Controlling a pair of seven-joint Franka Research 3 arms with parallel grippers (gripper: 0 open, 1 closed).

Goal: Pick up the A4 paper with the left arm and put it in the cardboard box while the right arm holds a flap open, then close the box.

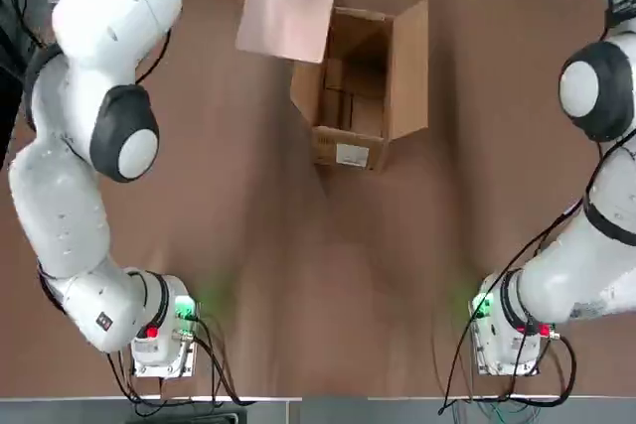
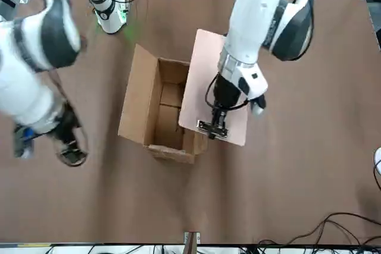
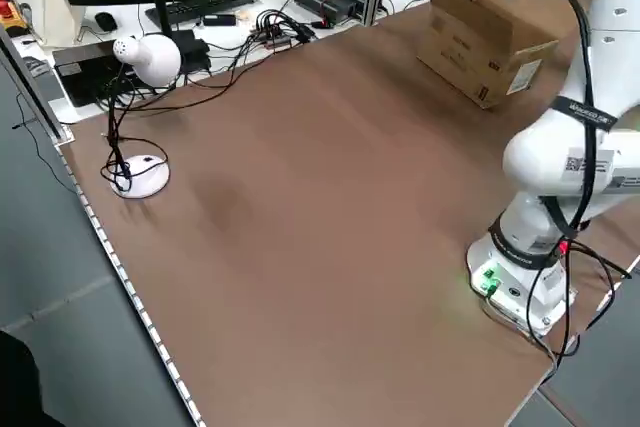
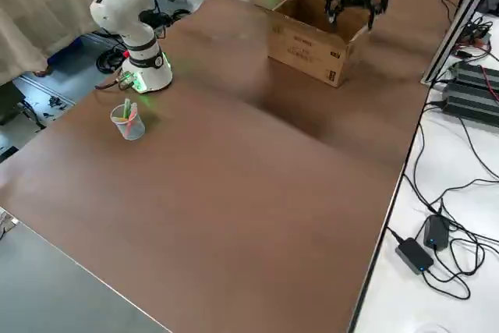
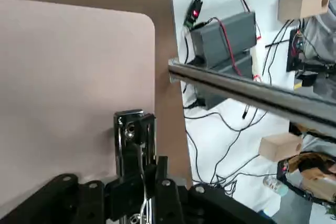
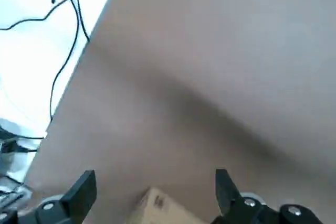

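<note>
Left arm (image 1: pixel 84 196): in the top view, rises from its base at lower left along the left side and leans toward the upper edge; in the front view, its forearm comes down from the upper right, wrist lowest.
Left gripper (image 2: pixel 219 124): right of centre in the front view, pointing down, closed on the clip (image 5: pixel 134 142) at the short edge of the A4 paper.
A4 paper (image 1: pixel 288 7): upper middle of the top view, hanging from the left gripper over the box's left side; a tan-pink sheet, slightly tilted in the front view and overlapping the box's right edge there.
Right arm (image 2: pixel 36 81): enters at the left edge of the front view and slopes down to the right.
Right gripper (image 6: pixel 156 190): in the left part of the front view, apart from the box; fingers spread wide, nothing between them.
Cardboard box (image 1: pixel 353 91): upper middle of the top view, open at the top, white label (image 1: pixel 352 155) on its lower end.
Long flap (image 1: pixel 409 71): on the box's right side in the top view, raised and leaning outward, no gripper on it.
</note>
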